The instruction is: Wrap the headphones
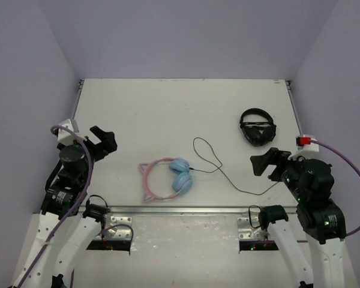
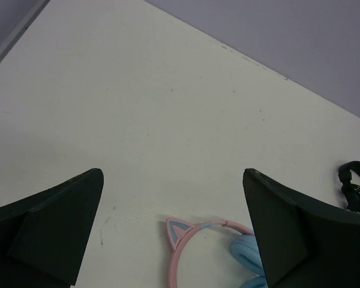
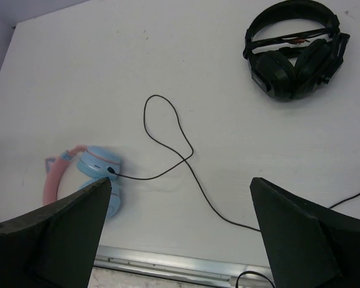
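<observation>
The headphones [image 1: 168,177] lie flat near the table's front edge: light blue ear cups, pink headband with cat ears. Their thin black cable [image 1: 213,162] runs right from the cups, makes a loop and trails toward my right arm. In the left wrist view a cat ear and the pink band [image 2: 181,240] show low between the fingers. In the right wrist view the headphones [image 3: 93,177] lie at the left and the cable [image 3: 186,159] crosses the middle. My left gripper [image 1: 105,141] is open, left of the headphones. My right gripper [image 1: 265,163] is open, near the cable's far end.
All-black headphones [image 1: 257,127] lie at the back right, also seen in the right wrist view [image 3: 295,47] and at the right edge of the left wrist view [image 2: 357,186]. A metal rail [image 1: 180,210] runs along the table's front edge. Purple walls surround the table.
</observation>
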Robot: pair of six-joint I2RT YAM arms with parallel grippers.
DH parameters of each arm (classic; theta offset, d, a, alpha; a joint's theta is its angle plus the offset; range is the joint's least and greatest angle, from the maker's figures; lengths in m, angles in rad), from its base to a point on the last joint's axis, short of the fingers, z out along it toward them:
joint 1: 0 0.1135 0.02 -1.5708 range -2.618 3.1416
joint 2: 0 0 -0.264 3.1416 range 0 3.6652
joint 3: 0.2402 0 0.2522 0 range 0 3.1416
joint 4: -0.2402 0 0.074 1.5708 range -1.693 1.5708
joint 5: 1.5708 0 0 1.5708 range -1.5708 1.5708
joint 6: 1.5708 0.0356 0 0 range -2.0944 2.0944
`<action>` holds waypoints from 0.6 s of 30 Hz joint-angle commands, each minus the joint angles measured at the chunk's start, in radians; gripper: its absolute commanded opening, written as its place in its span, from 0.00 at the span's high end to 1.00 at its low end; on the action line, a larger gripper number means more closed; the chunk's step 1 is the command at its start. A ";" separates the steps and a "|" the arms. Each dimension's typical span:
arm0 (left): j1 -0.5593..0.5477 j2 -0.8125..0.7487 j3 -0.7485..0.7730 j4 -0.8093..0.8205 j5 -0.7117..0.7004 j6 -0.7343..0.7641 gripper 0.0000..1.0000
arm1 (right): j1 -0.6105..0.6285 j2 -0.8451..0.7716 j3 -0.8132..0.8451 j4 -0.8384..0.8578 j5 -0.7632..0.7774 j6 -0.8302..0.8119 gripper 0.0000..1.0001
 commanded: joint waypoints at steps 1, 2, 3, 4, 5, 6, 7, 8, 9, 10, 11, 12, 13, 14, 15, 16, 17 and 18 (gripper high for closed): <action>-0.008 0.027 0.011 0.021 -0.021 -0.007 0.00 | -0.002 0.022 -0.011 0.054 0.014 0.038 0.01; -0.008 0.055 0.031 -0.008 -0.022 -0.014 0.00 | -0.002 0.022 -0.019 0.074 -0.002 0.054 0.01; -0.008 0.073 0.049 -0.031 -0.010 -0.028 0.00 | -0.002 0.025 -0.039 0.086 -0.026 0.058 0.01; -0.008 0.095 0.069 -0.055 0.007 -0.054 0.00 | -0.002 0.029 -0.050 0.103 -0.090 0.064 0.01; -0.008 0.137 0.086 -0.098 0.028 -0.068 0.00 | -0.002 0.035 -0.057 0.117 -0.123 0.069 0.01; -0.008 0.154 0.108 -0.114 0.066 -0.089 0.00 | -0.002 0.051 -0.069 0.146 -0.156 0.077 0.01; -0.008 0.170 0.108 -0.132 0.088 -0.141 0.00 | -0.002 0.061 -0.076 0.166 -0.219 0.080 0.01; -0.008 0.188 0.096 -0.124 0.118 -0.155 0.00 | -0.002 0.071 -0.088 0.199 -0.249 0.087 0.01; -0.008 0.191 0.041 -0.103 0.207 -0.163 0.00 | -0.002 0.093 -0.093 0.210 -0.270 0.089 0.01; -0.008 0.197 0.007 -0.080 0.246 -0.178 0.00 | -0.002 0.107 -0.093 0.217 -0.293 0.092 0.01; -0.014 0.220 -0.022 -0.047 0.284 -0.186 0.00 | 0.000 0.119 -0.093 0.224 -0.306 0.094 0.01; -0.032 0.236 -0.068 -0.029 0.286 -0.198 0.00 | -0.002 0.143 -0.093 0.226 -0.318 0.092 0.01; -0.092 0.284 -0.075 -0.020 0.265 -0.221 0.00 | -0.002 0.154 -0.093 0.229 -0.341 0.092 0.01; -0.127 0.315 -0.076 -0.025 0.185 -0.237 0.00 | -0.002 0.162 -0.097 0.240 -0.353 0.092 0.01; -0.165 0.346 -0.081 -0.023 0.139 -0.272 0.00 | -0.002 0.167 -0.103 0.250 -0.368 0.097 0.01; -0.217 0.416 -0.081 -0.058 0.095 -0.303 0.00 | -0.002 0.171 -0.112 0.285 -0.399 0.106 0.01; -0.236 0.447 -0.084 -0.072 0.038 -0.332 0.00 | -0.002 0.170 -0.131 0.305 -0.414 0.112 0.01; -0.256 0.464 -0.123 -0.062 0.033 -0.361 0.00 | -0.002 0.167 -0.140 0.324 -0.428 0.114 0.01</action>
